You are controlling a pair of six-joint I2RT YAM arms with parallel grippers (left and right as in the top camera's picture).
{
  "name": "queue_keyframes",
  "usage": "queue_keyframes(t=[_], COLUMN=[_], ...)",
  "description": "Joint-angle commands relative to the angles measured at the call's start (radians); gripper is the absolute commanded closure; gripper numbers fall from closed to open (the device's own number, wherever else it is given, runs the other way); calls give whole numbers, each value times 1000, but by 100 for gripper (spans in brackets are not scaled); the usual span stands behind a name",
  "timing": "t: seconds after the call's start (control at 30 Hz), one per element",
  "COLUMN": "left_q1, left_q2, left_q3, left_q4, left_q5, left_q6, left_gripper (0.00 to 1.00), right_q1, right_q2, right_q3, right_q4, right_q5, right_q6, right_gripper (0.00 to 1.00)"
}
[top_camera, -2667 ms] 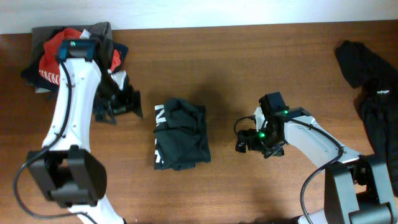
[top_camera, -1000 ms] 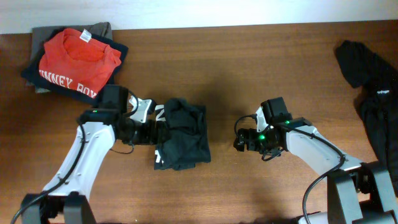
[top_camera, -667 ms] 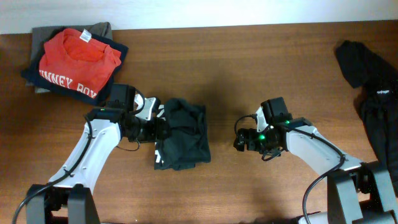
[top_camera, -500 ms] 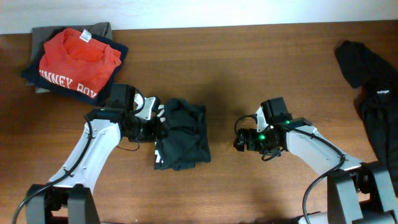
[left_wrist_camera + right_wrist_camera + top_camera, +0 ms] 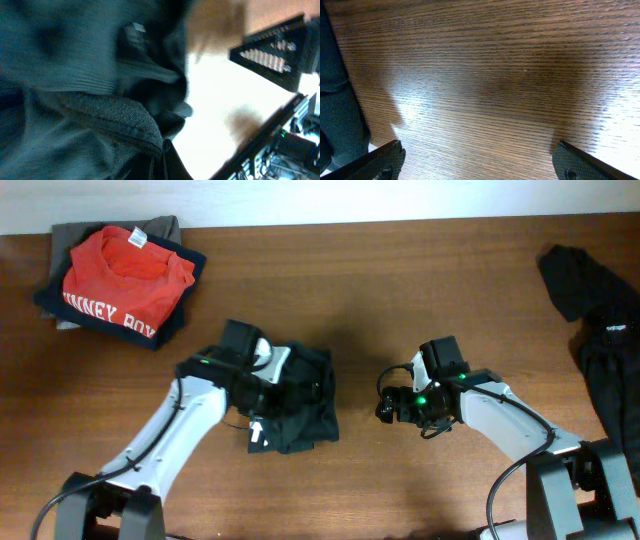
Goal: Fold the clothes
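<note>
T-shirt bundle [image 5: 306,408] is clamped by the left gripper [image 5: 268,390]; right gripper [image 5: 388,408] is held open. Careful lifting is called for

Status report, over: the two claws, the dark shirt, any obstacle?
Left claw shut on dark shirt. Right claw open, empty, over table. No obstacle between them.

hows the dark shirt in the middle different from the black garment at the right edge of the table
The dark shirt is a compact folded bundle; the black garment sprawls loose and crumpled. The left gripper is shut on the dark shirt, while the black garment lies untouched, with the open right gripper well away from it. Both are dark fabric lying on the wooden table.
</note>
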Motion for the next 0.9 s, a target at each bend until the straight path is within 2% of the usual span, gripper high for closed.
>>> queue_keyframes(t=[0.0, 0.43, 0.53, 0.73, 0.87], left_q1=[-66, -258, -297, -333, -333], left_q2=[-28, -28, -28, -28, -28], left_q3=[-5, -5, -5, -5, 2], left_q4=[10, 67, 78, 78, 74], left_q5=[17, -4, -13, -66, -65], left_q6=[-65, -126, -135, -135, -135], left_gripper=[99, 98, 87, 49, 39], right_q1=[-1, -1, -1, -1, -1], right_q2=[51, 51, 51, 51, 51], right_q3=[-55, -55, -55, -55, -55], right_q4=[-4, 1, 1, 0, 0], right_q5=[-5, 6, 6, 10, 10], right_q6=[12, 61, 61, 61, 60], right_gripper=[1, 1, 1, 1, 1])
